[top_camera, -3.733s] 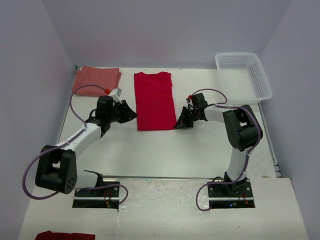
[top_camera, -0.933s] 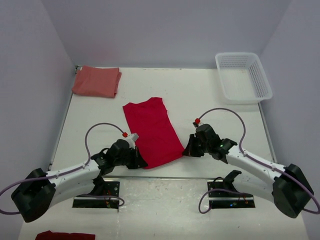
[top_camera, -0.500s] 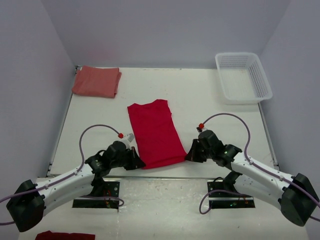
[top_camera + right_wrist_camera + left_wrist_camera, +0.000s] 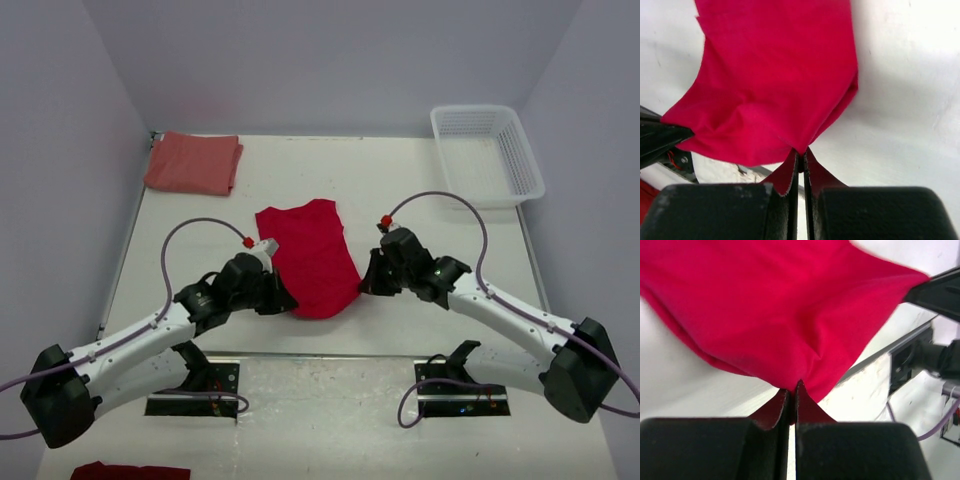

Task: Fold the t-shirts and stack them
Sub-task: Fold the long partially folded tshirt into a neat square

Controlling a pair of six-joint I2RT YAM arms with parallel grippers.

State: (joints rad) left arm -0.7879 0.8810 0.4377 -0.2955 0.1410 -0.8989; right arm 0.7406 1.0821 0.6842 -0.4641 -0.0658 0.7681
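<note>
The bright red cloth t-shirt (image 4: 305, 255) is what we pinch, near corners clamped in our left gripper (image 4: 284, 300) and right gripper (image 4: 366, 283).

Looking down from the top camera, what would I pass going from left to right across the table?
Folded salmon t-shirt → left pincer → bright red t-shirt → right pincer → white basket.

No writing, label, brand name, number or sign can be read in any of the three views.
</note>
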